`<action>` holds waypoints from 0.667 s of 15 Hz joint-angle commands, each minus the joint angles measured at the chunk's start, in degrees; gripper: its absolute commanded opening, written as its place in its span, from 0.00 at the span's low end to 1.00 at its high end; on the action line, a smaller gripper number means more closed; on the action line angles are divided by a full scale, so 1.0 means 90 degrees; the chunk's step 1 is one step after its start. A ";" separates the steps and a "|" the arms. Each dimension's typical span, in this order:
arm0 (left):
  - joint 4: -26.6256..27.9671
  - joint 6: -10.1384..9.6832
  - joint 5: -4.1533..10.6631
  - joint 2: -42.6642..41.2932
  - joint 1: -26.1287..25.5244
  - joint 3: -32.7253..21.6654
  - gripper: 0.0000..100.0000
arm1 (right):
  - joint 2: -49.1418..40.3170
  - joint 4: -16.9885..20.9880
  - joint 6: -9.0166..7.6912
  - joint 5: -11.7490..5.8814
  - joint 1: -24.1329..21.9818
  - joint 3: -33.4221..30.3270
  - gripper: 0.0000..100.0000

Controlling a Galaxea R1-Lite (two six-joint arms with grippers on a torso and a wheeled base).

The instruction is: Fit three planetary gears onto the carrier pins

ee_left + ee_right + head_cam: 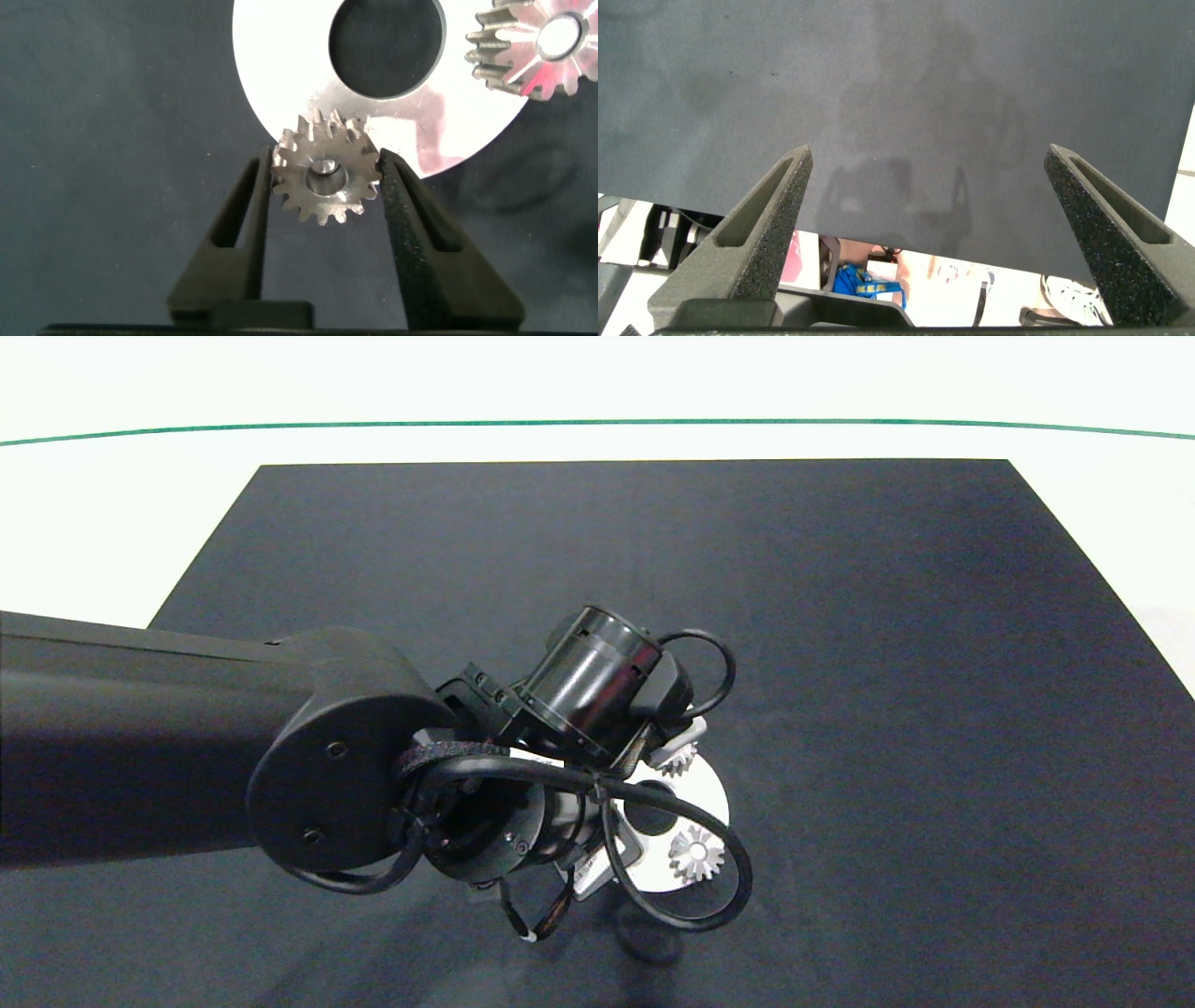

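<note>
Left gripper (325,187) is down at the near-left rim of the white disc (280,56), at about seven o'clock from its centre hole (388,42), jaws closed against the flanks of a planetary gear (325,175). In the left wrist view a carrier pin (324,174) shows through the gear's bore, so this reads as the third gear seating, or just seated; how far down it sits cannot be told from above.

Next move, by my reading: open the fingers a little and lift straight off, no sideways drag, or the teeth could catch a pad and tip the gear off its pin.

Going outward on the disc: a second gear (696,855) sits at about four o'clock in the head view, a third (676,758) at about one o'clock, half under the wrist. Both look seated on pins.

Room: the disc rim lies just beside the fingers, the neighbour gears well apart from them. Beyond, the dark mat (840,616) runs bare toward twelve o'clock, its far edge well away. A loose cable (719,887) hangs over the disc's near side.

Right gripper (924,187) is off over the mat's edge, fingers spread wide, holding nothing.
</note>
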 commanded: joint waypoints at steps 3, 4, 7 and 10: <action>0.0017 -0.0001 0.0015 0.0019 0.0000 -0.0002 1.00 | 0.0000 0.0018 -0.0003 -0.0019 0.0000 0.0001 1.00; 0.0017 -0.0001 0.0015 0.0010 0.0000 -0.0002 1.00 | 0.0000 0.0018 -0.0003 -0.0019 0.0000 0.0001 1.00; 0.0065 -0.0147 0.0015 -0.0801 -0.0010 0.0164 1.00 | 0.0019 0.0018 -0.0012 -0.0019 0.0000 0.0001 1.00; 0.0056 -0.0489 0.0015 -0.1748 0.0595 0.0614 1.00 | 0.0048 -0.0011 -0.0003 -0.0049 -0.0049 -0.0038 1.00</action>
